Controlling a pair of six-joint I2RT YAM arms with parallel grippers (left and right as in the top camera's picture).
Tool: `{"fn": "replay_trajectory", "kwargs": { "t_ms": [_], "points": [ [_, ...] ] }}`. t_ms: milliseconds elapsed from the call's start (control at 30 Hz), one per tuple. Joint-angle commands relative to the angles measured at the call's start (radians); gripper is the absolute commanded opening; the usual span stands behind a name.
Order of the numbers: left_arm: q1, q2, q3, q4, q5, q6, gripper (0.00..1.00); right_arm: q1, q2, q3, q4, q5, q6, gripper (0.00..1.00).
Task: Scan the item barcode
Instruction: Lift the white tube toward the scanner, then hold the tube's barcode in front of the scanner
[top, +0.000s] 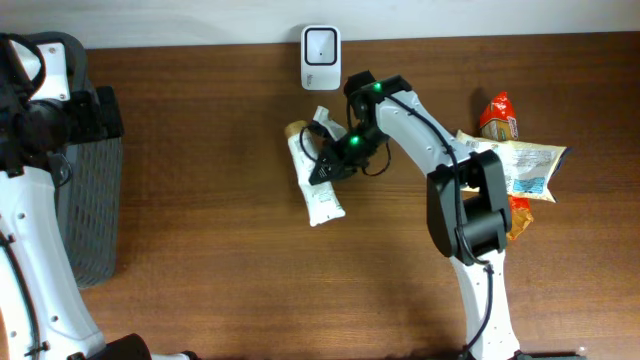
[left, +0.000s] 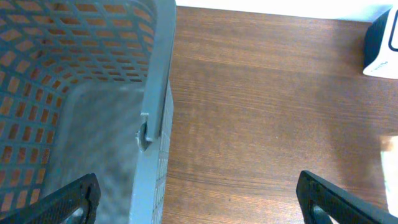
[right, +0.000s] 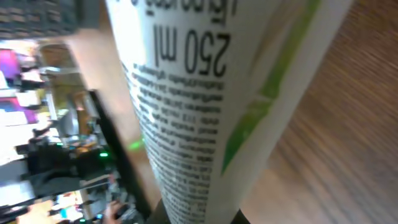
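On the left, our left gripper (left: 199, 208) hangs with its jaws spread wide, one fingertip (left: 74, 199) over the grey basket (left: 74, 93) and the other over the bare wood of the table (left: 261, 124). Further right, our right gripper (top: 333, 163) has its jaws clamped on the white tube (top: 320, 195), which sticks out on both sides of them. The white scanner (top: 321, 58) stands just beyond these jaws, and the snack packets (top: 515, 165) lie well apart to their right.

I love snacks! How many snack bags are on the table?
3, all on the right: a red-orange bag farthest back, a white-blue bag nearer, an orange bag partly under the right arm. More may be hidden.
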Motion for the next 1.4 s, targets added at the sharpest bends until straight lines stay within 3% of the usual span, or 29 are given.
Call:
{"fn": "replay_trajectory", "kwargs": {
  "t_ms": [0,167,433,500,633,667,733,800,900,1000,1167,1367],
  "points": [
    [0.003,-0.008,0.007,-0.001,0.011,0.013,0.99,-0.096,-0.226,0.029,-0.034,-0.148,-0.031,0.04],
    [0.003,-0.008,0.007,-0.001,0.010,0.013,0.99,-0.179,-0.530,0.029,-0.066,-0.148,-0.027,0.04],
    [0.003,-0.008,0.007,-0.001,0.011,0.013,0.99,-0.168,-0.542,0.029,-0.061,-0.074,-0.008,0.04],
    [0.003,-0.008,0.007,-0.001,0.011,0.013,0.99,-0.098,-0.537,0.029,0.044,0.261,0.138,0.04],
    [0.003,-0.008,0.007,-0.001,0.011,0.013,0.99,0.103,-0.463,0.027,0.312,1.366,0.190,0.04],
    [0.003,-0.008,0.007,-0.001,0.011,0.013,0.99,0.129,-0.422,0.027,0.408,1.521,0.095,0.04],
    [0.003,-0.008,0.007,-0.001,0.011,0.013,0.99,0.148,-0.352,0.027,0.561,1.650,-0.072,0.04],
    [0.003,-0.008,0.007,-0.001,0.011,0.013,0.99,0.150,-0.209,0.027,0.922,1.864,-0.405,0.04],
    [0.003,-0.008,0.007,-0.001,0.011,0.013,0.99,0.149,-0.061,0.027,1.279,1.869,-0.764,0.04],
    [0.003,-0.008,0.007,-0.001,0.011,0.013,0.99,0.139,0.066,0.028,1.468,1.799,-1.001,0.04],
    [0.003,-0.008,0.007,-0.001,0.011,0.013,0.99,0.103,0.195,0.028,1.575,1.695,-1.004,0.04],
    [0.003,-0.008,0.007,-0.001,0.011,0.013,0.99,0.111,0.198,0.028,1.578,1.677,-1.004,0.04]
  ]
}}
